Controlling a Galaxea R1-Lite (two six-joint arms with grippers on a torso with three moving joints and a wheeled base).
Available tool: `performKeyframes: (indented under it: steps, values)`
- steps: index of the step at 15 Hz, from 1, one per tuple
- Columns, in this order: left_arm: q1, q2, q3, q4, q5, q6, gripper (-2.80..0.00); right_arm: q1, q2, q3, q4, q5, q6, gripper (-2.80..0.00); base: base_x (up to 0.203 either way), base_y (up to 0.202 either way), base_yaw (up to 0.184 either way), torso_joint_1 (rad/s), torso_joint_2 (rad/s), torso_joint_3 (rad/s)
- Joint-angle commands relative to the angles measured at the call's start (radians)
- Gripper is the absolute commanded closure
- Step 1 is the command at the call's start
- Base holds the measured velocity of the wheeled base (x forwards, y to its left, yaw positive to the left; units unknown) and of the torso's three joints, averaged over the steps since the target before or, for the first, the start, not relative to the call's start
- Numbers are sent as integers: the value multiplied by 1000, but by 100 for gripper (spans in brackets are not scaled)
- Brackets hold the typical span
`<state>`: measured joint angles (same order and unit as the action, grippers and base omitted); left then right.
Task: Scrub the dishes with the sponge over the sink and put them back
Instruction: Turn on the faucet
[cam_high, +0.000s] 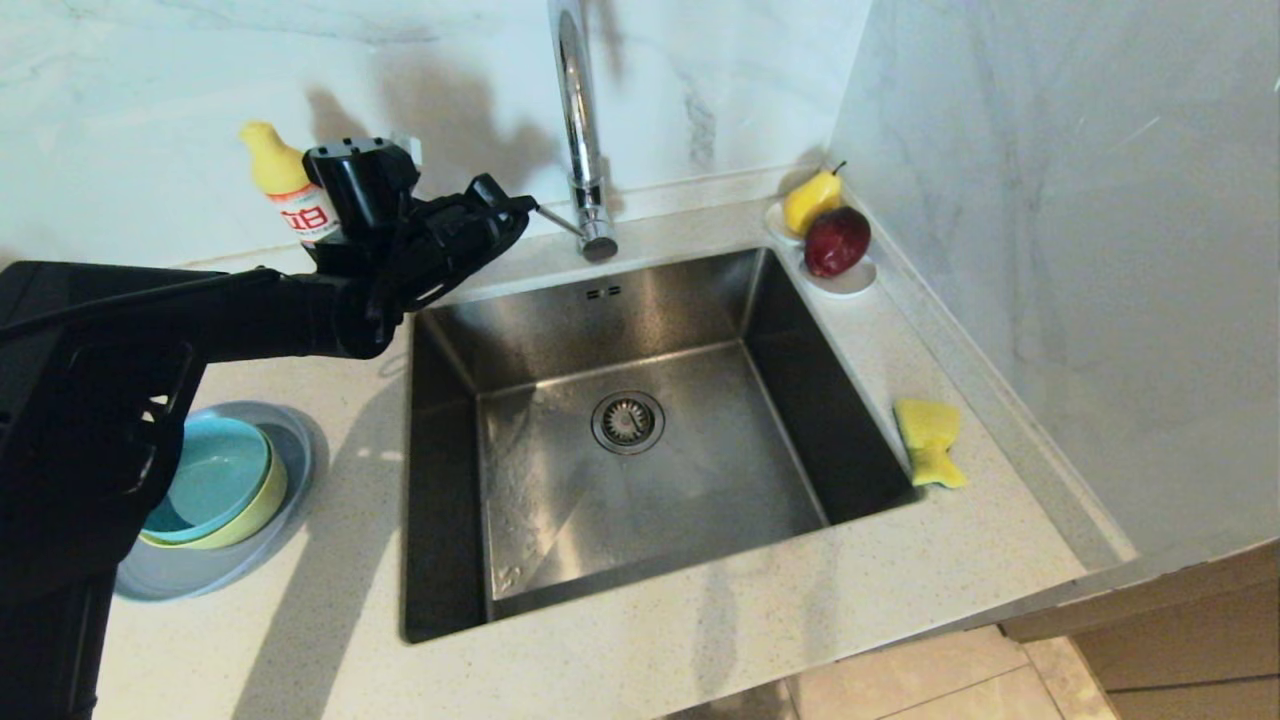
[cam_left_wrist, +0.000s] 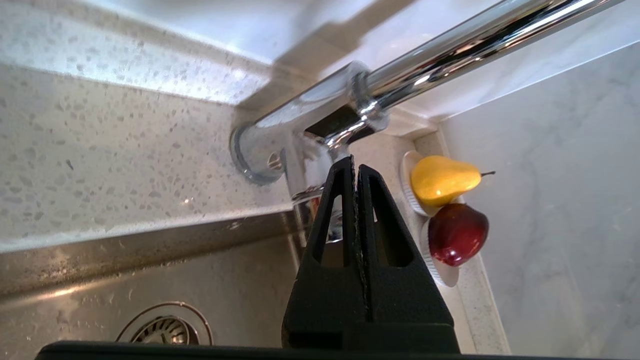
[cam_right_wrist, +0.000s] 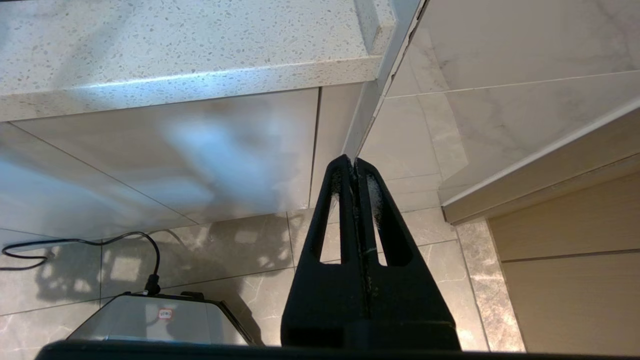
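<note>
counter (cam_high: 640, 640) | plate (cam_high: 200, 575) | sponge (cam_high: 928, 440) | bottle (cam_high: 288, 190) | fruit dish (cam_high: 850, 280)

Yellow pear (cam_high: 810, 200) and red apple (cam_high: 836, 240) sat on small white dishes (cam_high: 850, 281) at the worktop's (cam_high: 700, 610) back right corner; yellow-capped bottle (cam_high: 288, 190) stood at back edge, left.

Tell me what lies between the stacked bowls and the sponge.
In the head view, the sink fills that stretch: the stacked bowls sit on the counter to its left, the sponge on the counter to its right. The basin holds only its drain strainer.

Kitchen — sink (cam_high: 640, 330), faucet (cam_high: 578, 120), countertop (cam_high: 330, 600)
</note>
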<state>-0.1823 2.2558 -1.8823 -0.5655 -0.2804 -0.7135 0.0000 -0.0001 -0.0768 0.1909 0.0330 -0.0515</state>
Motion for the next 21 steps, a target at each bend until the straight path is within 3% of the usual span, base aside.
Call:
performKeyframes:
  steps: [1,9,14,21]
  values:
    - [-8,2,0,-5,1,-7,0,0,-1,0,1,1,-1,0,0,0,0,0,0,0]
    - [-10,-5,0,-5,0,-7,0,0,-1,0,1,1,-1,0,0,0,0,0,0,0]
    - [-48,10,1,-11,2,-6,0,0,-1,0,1,1,-1,0,0,0,0,0,0,0]
    - [-101,10,16,-24,95,-4,0,0,-1,0,1,1,-1,0,0,0,0,0,0,0]
